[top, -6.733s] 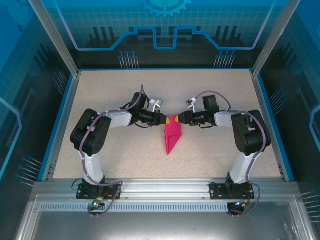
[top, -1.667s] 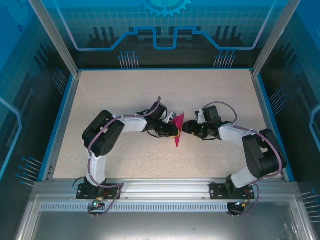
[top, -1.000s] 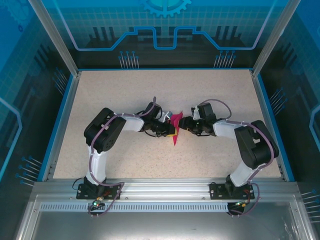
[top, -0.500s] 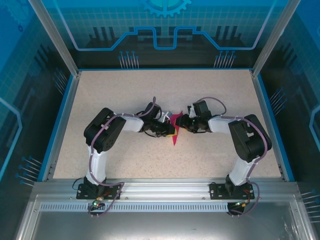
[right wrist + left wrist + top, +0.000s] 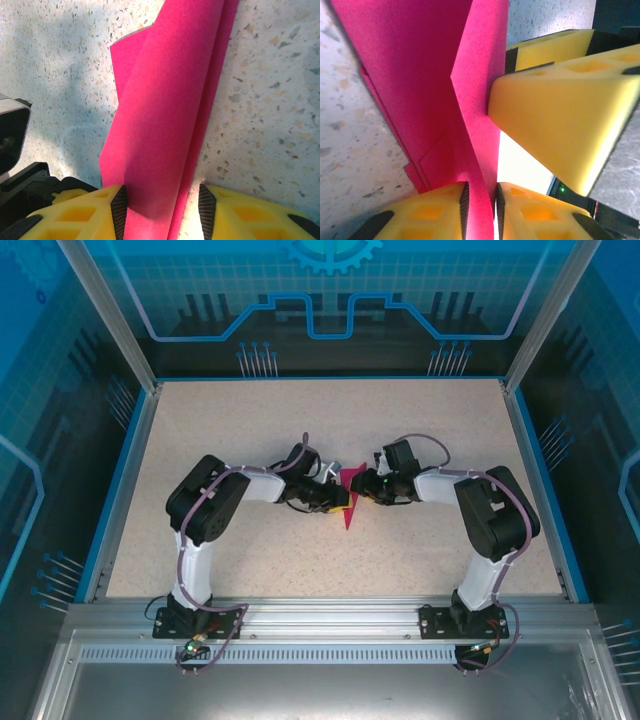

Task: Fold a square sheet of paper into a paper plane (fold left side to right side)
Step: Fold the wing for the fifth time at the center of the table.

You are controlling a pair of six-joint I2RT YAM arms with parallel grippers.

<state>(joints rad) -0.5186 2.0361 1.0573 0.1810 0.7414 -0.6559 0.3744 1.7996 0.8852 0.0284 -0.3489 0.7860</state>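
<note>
left gripper (image 5: 481, 200): pads flank upright flap | paper plane (image 5: 420, 75): magenta, on speckled table (image 5: 350, 150) | right gripper's fingers (image 5: 560, 125): against flap's right side

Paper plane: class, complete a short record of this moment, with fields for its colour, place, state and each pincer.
colour: magenta-pink
place: paper plane in the middle of the table, between the two arms
state: folded narrow, layers not pressed flat
left pincer: paper runs between its fingers; grip unclear
right pincer: open, fingers straddle the fold, with a gap beside one finger
</note>
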